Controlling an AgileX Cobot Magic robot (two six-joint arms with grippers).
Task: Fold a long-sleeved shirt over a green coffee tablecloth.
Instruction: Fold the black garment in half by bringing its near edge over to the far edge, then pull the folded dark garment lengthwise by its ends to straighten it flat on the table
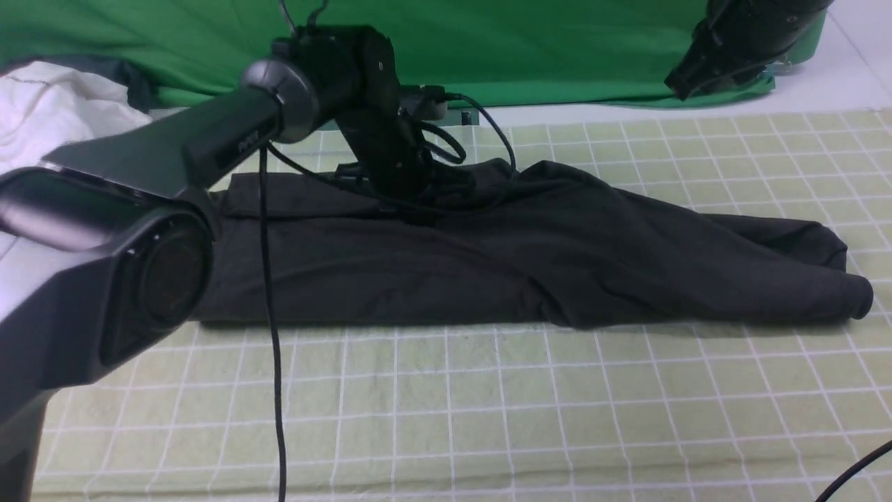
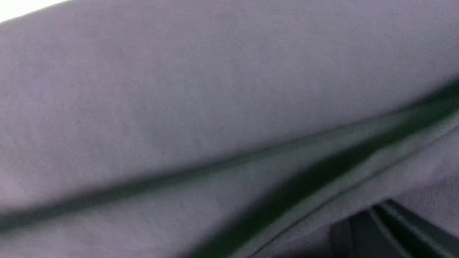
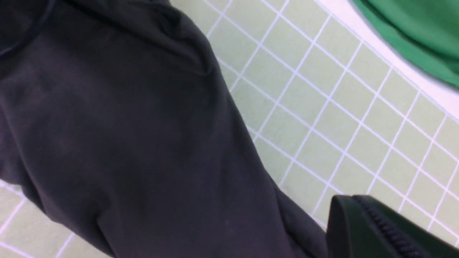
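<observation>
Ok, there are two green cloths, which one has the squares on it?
The pale yellow-green tablecloth under the black shirt: thin white lines draw squares all over it. The bright green backdrop behind it is plain.

The shirt (image 1: 488,258) is charcoal, the tablecloth (image 1: 488,404) pale green with white grid lines.

In the front view, the dark grey left arm (image 1: 125,230) at lower left covers the left end of the black knit long-sleeved shirt (image 1: 557,258). Above centre, the left gripper (image 1: 418,213) merges with the cloth, jaws indistinct. The black right arm (image 1: 739,35) is cut off at the upper right corner. The left wrist view is blurred grey cloth. The right wrist view crops all but one ridged black finger (image 3: 376,229).
</observation>
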